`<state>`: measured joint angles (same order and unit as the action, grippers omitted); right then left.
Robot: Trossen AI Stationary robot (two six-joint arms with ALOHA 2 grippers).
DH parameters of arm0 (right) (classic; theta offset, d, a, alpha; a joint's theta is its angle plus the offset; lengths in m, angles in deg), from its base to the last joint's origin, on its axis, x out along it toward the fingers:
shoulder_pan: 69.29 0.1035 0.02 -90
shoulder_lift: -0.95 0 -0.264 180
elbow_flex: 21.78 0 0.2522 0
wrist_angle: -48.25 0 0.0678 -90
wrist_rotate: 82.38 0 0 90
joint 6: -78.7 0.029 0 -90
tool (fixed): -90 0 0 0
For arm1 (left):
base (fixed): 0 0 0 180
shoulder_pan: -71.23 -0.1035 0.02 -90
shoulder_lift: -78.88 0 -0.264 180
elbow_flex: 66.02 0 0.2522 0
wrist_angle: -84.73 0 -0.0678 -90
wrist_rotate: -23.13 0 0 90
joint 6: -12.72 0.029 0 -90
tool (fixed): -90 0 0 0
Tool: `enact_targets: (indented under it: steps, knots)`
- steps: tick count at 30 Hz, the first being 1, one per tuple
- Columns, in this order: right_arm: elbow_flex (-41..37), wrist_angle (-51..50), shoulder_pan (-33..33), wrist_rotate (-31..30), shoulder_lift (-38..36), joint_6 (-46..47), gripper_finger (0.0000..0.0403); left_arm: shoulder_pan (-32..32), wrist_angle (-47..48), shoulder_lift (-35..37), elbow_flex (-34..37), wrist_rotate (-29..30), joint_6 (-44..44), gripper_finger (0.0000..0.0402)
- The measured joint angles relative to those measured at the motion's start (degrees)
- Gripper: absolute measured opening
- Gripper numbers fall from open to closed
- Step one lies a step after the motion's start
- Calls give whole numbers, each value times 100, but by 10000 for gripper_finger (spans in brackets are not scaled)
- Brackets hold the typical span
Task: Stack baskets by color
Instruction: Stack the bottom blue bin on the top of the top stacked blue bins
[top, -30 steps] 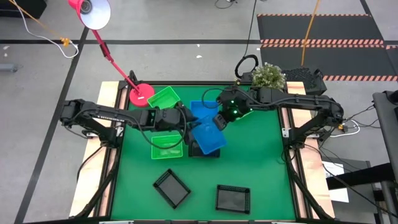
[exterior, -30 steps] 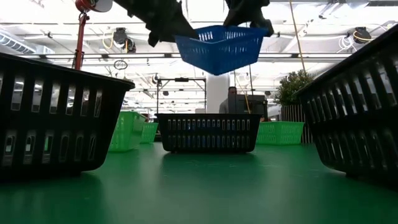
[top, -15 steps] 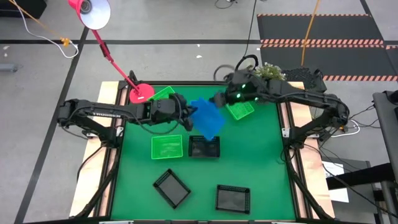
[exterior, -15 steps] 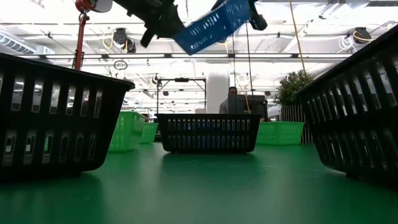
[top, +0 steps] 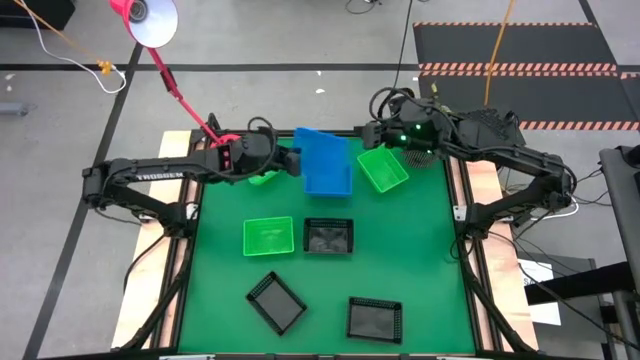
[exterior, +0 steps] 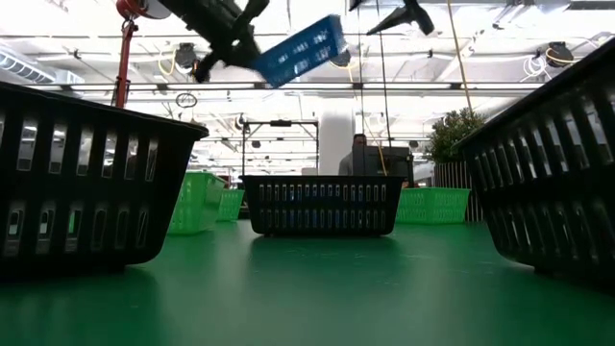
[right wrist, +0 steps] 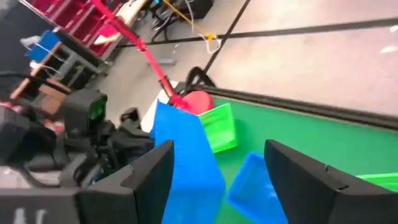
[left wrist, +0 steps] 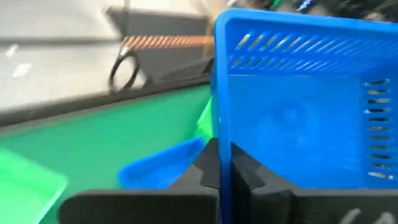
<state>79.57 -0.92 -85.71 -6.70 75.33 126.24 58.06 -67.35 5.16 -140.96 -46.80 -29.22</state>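
My left gripper (top: 292, 160) is shut on a blue basket (top: 325, 162), held high over the far middle of the green table; the low view shows that basket (exterior: 298, 50) tilted. A second blue basket (left wrist: 161, 171) lies on the table below it. My right gripper (top: 372, 130) stands open at the far right, clear of the held basket, above a green basket (top: 383, 168). Another green basket (top: 268, 236) and a black basket (top: 328, 237) rest on their bottoms mid-table. A third green one (top: 262, 178) peeks from under my left arm. My left gripper pinches one side wall of the blue basket at its rim (left wrist: 222, 155), one finger (left wrist: 245, 174) inside the basket and one (left wrist: 202, 174) outside. The fingers come nearly level from the table's left. The basket is lifted clear and tilted, its open side turned partly sideways.
Two more black baskets (top: 276, 302) (top: 374, 319) sit near the front edge. A pink lamp base (top: 222, 148) stands at the far left corner, its stem slanting up to the shade (top: 145, 18). A potted plant (top: 430, 120) stands behind the right arm.
My left gripper has shut on the blue basket and carried it up and toward the far edge, rolling its wrist, so the basket has tipped. My right gripper has opened, let go of that basket and drawn back up toward the far right.
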Motion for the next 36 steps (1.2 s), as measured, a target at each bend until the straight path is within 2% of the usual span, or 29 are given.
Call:
enact_targets:
  steps: [3, 7, 14, 17, 22, 30, 36]
  knots:
    - [0, -133, -25, -91, -90, -287, 235, -60, 526, 39, -401, 75, -234, 2]
    - [0, -270, -46, -73, -95, -741, 230, -120, 1818, 27, -1076, 84, -299, 2]
    - [-2, -865, -49, -67, -90, -1714, 226, -245, 2787, -15, -1806, 275, -708, 1]
    - [-2, -945, -125, -59, -101, -2512, 226, -301, 2900, 7, -1898, 582, -1158, 1]
    - [-2, -1157, -319, 110, -246, -3326, 226, -430, 2884, -81, -1892, 544, -1960, 1]
    - [-2, -1565, -549, 142, -424, -4055, 226, -435, 2905, -386, -1889, 202, -2446, 0]
    - [-6, -1826, -608, 262, -514, -4312, 226, -467, 2908, -818, -1889, 16, -2373, 0]
